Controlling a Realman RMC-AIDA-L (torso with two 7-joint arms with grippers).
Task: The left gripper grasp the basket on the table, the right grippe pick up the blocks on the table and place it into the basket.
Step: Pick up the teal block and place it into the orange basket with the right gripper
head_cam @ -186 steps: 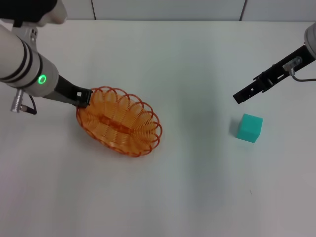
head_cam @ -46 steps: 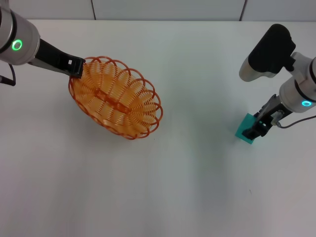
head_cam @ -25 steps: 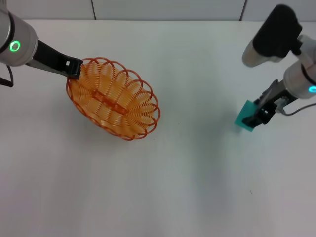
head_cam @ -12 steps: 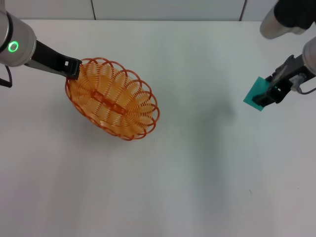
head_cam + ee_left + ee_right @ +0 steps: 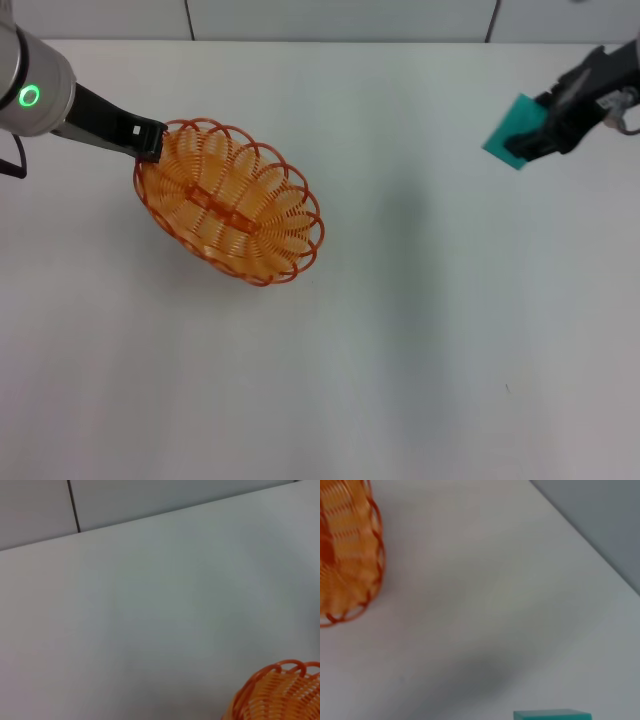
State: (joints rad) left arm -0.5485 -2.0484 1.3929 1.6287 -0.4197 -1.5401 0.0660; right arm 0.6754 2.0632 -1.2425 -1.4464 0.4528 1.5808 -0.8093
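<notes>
- Blocks meant a single teal cube (image 5: pixel 514 131); on my head feed it hung at the far right, pinched in the right grippe (image 5: pixel 531 141) and raised off the table (image 5: pixel 400 350), tilted with one corner pointing left.
- From my right wrist feed only the cube's top edge (image 5: pixel 552 714) showed at the frame border, with a soft grey shadow lying on the tabletop (image 5: pixel 470 605) beyond it.
- At the far left I had the left gripper (image 5: pixel 148 140) clamped onto the far-left end of the basket (image 5: pixel 229 201) rim, its arm's green ring lit.
- Basket: an orange wire oval with a looped rim, lying diagonally from far left toward near right, nothing inside it, well apart from the cube.
- My left wrist feed caught only a bit of that rim (image 5: pixel 280 692) in a corner, the rest being bare white surface (image 5: pixel 150 620).
- Surface: plain matte white, with one tiny dark speck (image 5: pixel 507 388) at the near right.
- Room: behind the table's far edge stood a pale grey panelled wall (image 5: pixel 340 18) with dark vertical seams, also visible on the left wrist feed (image 5: pixel 150 500).
</notes>
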